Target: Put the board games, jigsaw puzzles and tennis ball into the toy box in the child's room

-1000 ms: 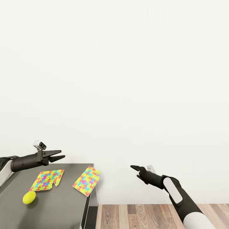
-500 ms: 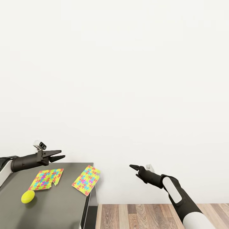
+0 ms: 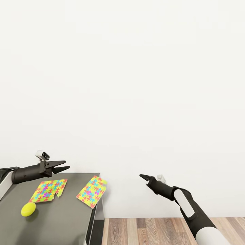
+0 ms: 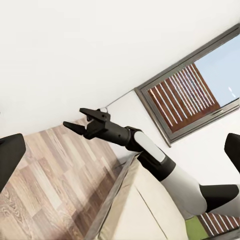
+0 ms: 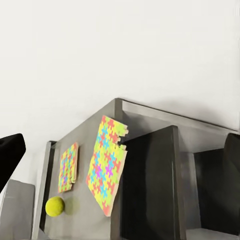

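Observation:
Two multicoloured jigsaw puzzles lie flat on the dark grey end of the table [image 3: 64,217]. One puzzle [image 3: 48,190] is near my left gripper. The other puzzle [image 3: 92,191] overhangs the table's right edge, as also seen in the right wrist view [image 5: 107,165]. The yellow-green tennis ball [image 3: 28,209] rests in front of the first puzzle. My left gripper [image 3: 65,165] hovers open above the table's back edge. My right gripper [image 3: 143,176] hangs open in the air, right of the table and over the floor. The toy box and the board games are out of view.
A blank white wall stands right behind the table. Wood plank floor [image 3: 153,231] lies to the table's right. In the left wrist view a beige bed [image 4: 140,210] sits below my right arm, and a grey-framed window [image 4: 195,90] is behind it.
My right gripper has risen slightly. The table and its things have slid a little left in the picture, so the camera has shifted. The left arm holds still.

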You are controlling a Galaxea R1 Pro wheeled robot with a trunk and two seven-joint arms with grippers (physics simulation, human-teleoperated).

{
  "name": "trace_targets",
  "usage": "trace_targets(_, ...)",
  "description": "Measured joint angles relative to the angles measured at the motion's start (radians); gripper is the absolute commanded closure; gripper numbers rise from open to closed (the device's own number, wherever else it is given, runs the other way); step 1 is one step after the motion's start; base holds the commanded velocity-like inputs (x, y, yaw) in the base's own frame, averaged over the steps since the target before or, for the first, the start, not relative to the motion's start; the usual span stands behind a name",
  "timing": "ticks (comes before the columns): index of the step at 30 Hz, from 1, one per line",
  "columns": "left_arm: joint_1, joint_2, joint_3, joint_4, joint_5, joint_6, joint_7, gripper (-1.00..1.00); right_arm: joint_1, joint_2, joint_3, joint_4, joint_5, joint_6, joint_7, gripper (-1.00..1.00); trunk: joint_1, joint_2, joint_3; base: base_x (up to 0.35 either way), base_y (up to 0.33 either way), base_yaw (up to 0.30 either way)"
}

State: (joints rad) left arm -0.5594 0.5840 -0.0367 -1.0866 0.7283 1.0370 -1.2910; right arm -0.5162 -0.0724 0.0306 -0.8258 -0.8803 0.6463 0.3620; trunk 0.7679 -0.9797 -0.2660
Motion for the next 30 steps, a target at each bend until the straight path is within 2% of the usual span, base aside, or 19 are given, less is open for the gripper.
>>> trace_targets(3,0.0,0.001,0.001,0.0,0.002,0.0,-0.001,-1.0,0.0,0.001,0.001,0.005,-0.005,-0.023,0.001,-1.0,0.012,-0.021,-0.009,0.0,0.0,0.0)
trace_targets(11,0.0,0.009,0.003,0.004,0.009,0.001,-0.001,-1.0,0.0,0.009,0.001,0.007,-0.008,-0.025,-0.001,-1.0,0.042,-0.077,-0.035,0.0,0.0,0.0)
trace_targets(19,0.0,0.003,0.001,0.004,0.011,0.001,-0.002,-1.0,0.0,0.023,-0.001,0.005,-0.008,-0.03,0.004,-1.0,0.073,-0.133,-0.06,0.0,0.0,0.0)
trace_targets(30,0.0,0.0,0.002,0.002,0.006,0.001,-0.001,-1.0,0.002,0.025,-0.004,0.005,-0.008,-0.033,0.004,-1.0,0.115,-0.21,-0.094,0.0,0.0,0.0)
